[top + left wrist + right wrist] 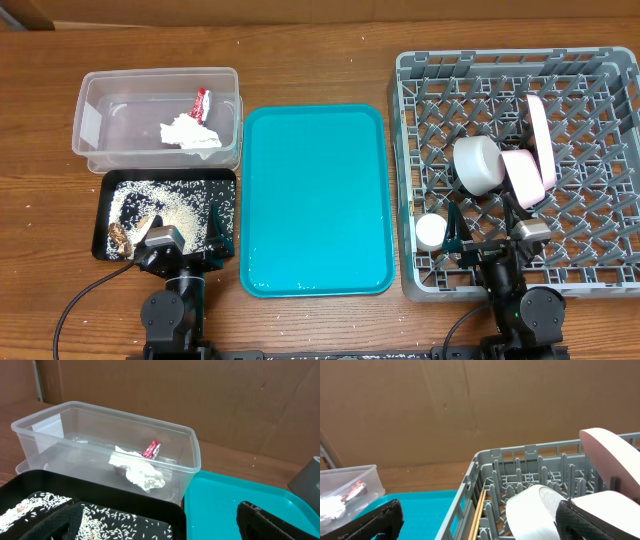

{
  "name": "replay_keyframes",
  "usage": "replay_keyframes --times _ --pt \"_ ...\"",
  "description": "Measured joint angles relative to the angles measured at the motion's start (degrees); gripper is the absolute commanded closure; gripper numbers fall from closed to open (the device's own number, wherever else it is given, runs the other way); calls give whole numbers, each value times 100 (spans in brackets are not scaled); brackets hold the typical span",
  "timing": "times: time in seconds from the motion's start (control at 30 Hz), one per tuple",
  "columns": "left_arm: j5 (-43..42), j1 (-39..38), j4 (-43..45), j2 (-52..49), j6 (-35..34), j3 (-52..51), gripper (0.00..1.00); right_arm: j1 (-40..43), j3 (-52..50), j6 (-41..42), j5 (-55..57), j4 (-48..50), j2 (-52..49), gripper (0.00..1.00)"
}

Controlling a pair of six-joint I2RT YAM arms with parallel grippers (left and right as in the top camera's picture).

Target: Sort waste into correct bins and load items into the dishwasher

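The clear tub [100, 100] at back left holds the crumpled white tissue [190, 135] and the red wrapper [201, 101]; both also show in the left wrist view, tissue [142, 472] and wrapper [151, 449]. The black tray [228, 178] in front of it holds rice [170, 205] and brown scraps [122, 236]. The grey rack [420, 70] holds the upright pink-rimmed plate [541, 135], a white bowl on its side [478, 163], a pink-backed dish [527, 180], the small white cup [431, 232] and chopsticks [479, 512] along its left wall. My left gripper [160, 525] is open and empty over the black tray's near right corner. My right gripper [482, 522] is open and empty at the rack's front edge.
The large teal tray [315, 200] lies between the black tray and the rack. A few loose grains dot it and the wooden table [320, 50]. A cardboard wall [470, 405] stands behind the table.
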State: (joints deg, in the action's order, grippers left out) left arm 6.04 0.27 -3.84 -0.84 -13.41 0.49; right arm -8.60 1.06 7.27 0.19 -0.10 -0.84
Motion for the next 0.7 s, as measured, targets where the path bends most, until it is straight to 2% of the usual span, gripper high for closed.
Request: replay_keyframes --times 0.23,0.7 --pt "0 0 -2 0 0 0 0 0 0 -2 26 -457 0 0" --pt "0 0 0 0 0 0 0 0 0 -2 24 -472 0 0"
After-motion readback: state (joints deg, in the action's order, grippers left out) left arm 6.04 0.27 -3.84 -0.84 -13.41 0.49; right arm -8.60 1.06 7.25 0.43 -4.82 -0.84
